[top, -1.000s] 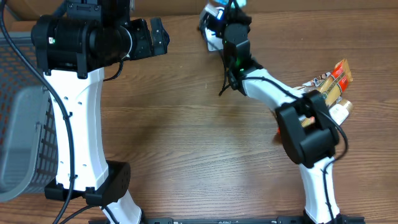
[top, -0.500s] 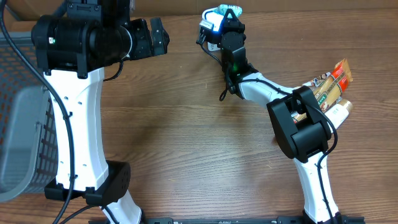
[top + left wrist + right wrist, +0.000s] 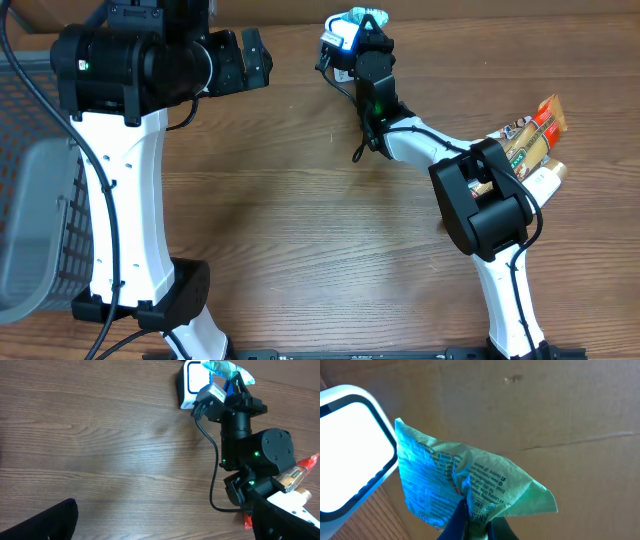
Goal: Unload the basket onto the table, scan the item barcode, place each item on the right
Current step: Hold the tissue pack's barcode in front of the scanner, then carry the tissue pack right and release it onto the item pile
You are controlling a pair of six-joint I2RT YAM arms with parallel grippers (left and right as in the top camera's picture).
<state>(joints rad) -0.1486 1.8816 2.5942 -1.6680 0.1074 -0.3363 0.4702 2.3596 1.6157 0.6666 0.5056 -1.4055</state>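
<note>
**A:** What is hard to read here?

**B:** Mostly the right gripper. Its own wrist view cuts it off at the bottom edge. Only the dark fingertips show, pinched tight on the lower corner of the green packet. The packet's print is too small to read, and it cannot be told whether a barcode faces the scanner.

**A:** And the scanner?

**B:** The scanner is cropped at the left of that view — a white face with a blue rim, just beside the packet. From overhead, the wrist partly covers it at the far edge of the table.

**A:** The left gripper?

**B:** The left gripper hangs well apart from the packet, its jaws spread wide with nothing between them. Its own view shows dark shapes in the bottom corners, probably its fingers.

**A:** Anything else cut off?

**B:** The wire basket runs off the left side, and the snack packs lie partly under the right arm.

**A:** What differs from a second ago?

**B:** The right arm has swung — the packet, barely visible then, now stands clear beside the scanner. Nothing has moved over the last half second, and the left arm is unchanged.
</note>
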